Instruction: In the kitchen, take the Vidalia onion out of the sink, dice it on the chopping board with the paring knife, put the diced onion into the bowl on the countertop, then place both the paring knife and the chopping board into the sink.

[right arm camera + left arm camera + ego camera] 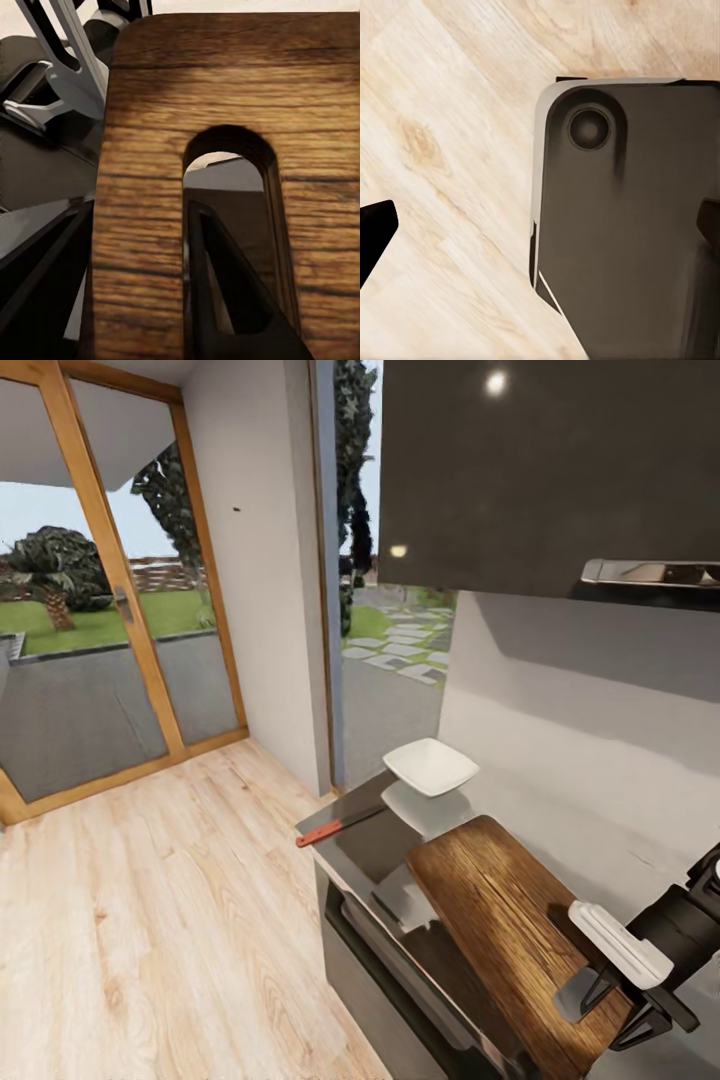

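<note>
Right gripper (pixel 625 1000) clamps chopping board (pixel 500 920) above grey countertop (pixel 365 850), wood floor (pixel 150 920) beside.

Bright daylight enters through the glass door (pixel 100 610) and spreads evenly over the wood floor (pixel 150 920). The dark upper cabinet (pixel 540 470) carries two small specular glints. The glossy countertop (pixel 375 850) mirrors the bowl (pixel 430 766). Renders look soft, slightly blurred; close wrist views lack sharpness.

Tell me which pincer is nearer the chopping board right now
Right. The right pincer is at the chopping board, at its near end by the handle slot. The left pincer hangs over the wood floor and a dark rounded base, no board beneath it.
</note>
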